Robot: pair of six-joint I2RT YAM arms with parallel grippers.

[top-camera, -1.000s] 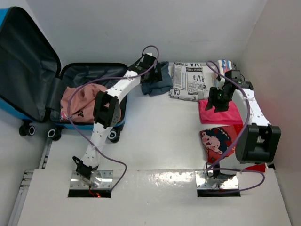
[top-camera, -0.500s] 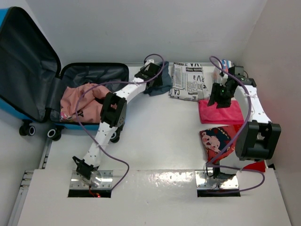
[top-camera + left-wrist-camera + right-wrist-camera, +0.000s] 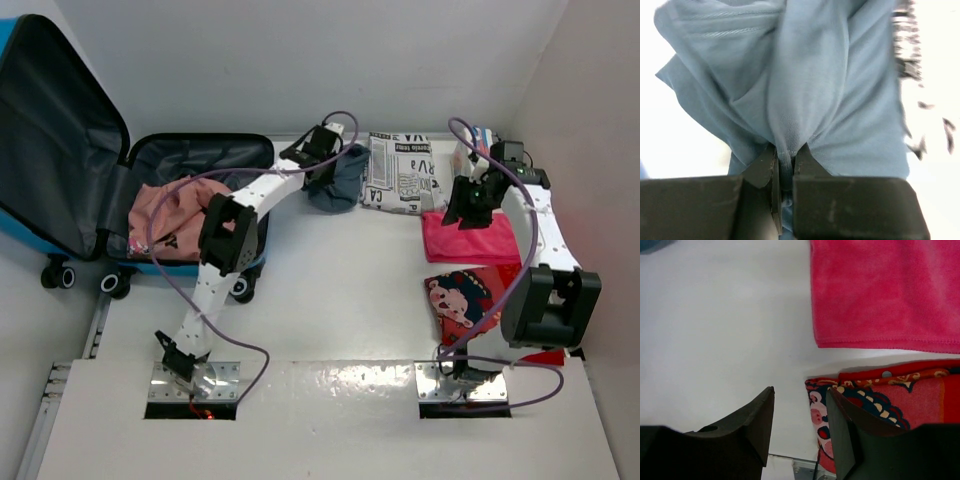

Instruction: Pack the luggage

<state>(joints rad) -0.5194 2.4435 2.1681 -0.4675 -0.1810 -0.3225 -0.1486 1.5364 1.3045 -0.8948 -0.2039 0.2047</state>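
Luggage (image 3: 60, 140) is lying open, grey-lined, lid cropped at left. Right of it, left gripper (image 3: 786, 154) is pinching blue cloth (image 3: 830, 75); right gripper (image 3: 800, 405) is hanging half-open, empty.

Tbl (image 3: 330, 290): luggage (image 3: 60, 130), pink towel (image 3: 470, 238) (folded).

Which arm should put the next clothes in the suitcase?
Left. The left gripper pinches the blue-grey cloth, nearer the suitcase. The right gripper hangs open, empty, by the pink towel.
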